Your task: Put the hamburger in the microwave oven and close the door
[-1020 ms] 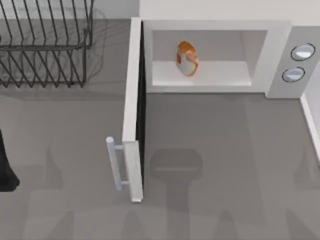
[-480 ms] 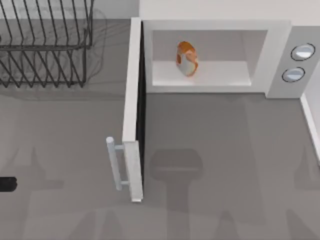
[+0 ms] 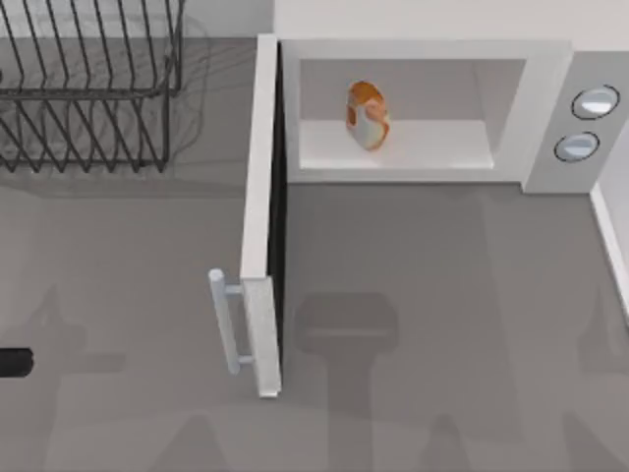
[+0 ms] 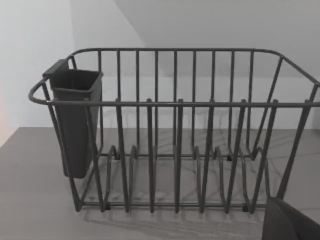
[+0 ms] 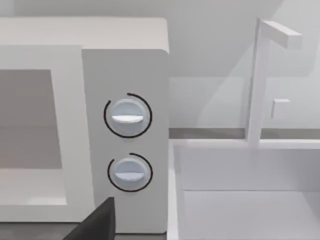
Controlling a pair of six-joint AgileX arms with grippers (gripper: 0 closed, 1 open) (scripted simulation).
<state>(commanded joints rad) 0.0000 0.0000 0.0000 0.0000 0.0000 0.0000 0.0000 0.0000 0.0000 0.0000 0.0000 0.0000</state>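
The grey table (image 3: pixel 413 295) carries all items, with a pale wall behind. The microwave oven (image 3: pixel 423 29) is taken as the reference landmark. It sits at the table's far edge, cavity facing forward, two knobs (image 5: pixel 127 116) on its panel. To its left stands a black wire dish rack (image 3: pixel 88 88), seen closer in the left wrist view with a dark cup (image 4: pixel 75 120) hung at one end. The door (image 3: pixel 260 216) stands fully open, swung out at a right angle from the oven's left edge, its bar handle (image 3: pixel 224 320) on the side away from the cavity. The hamburger (image 3: pixel 367 115) rests on edge inside the cavity, left of centre, clear of the walls.

Assessment: placement appears complete; closing the door remains. The left arm (image 3: pixel 15 362) shows as a dark tip, well left of the door; whether either gripper is open or closed cannot be told. Recommended: approach the door's outer face near the handle, push it round towards the cavity in an arc about the hinge, steadily, without jolting the oven and toppling the hamburger.
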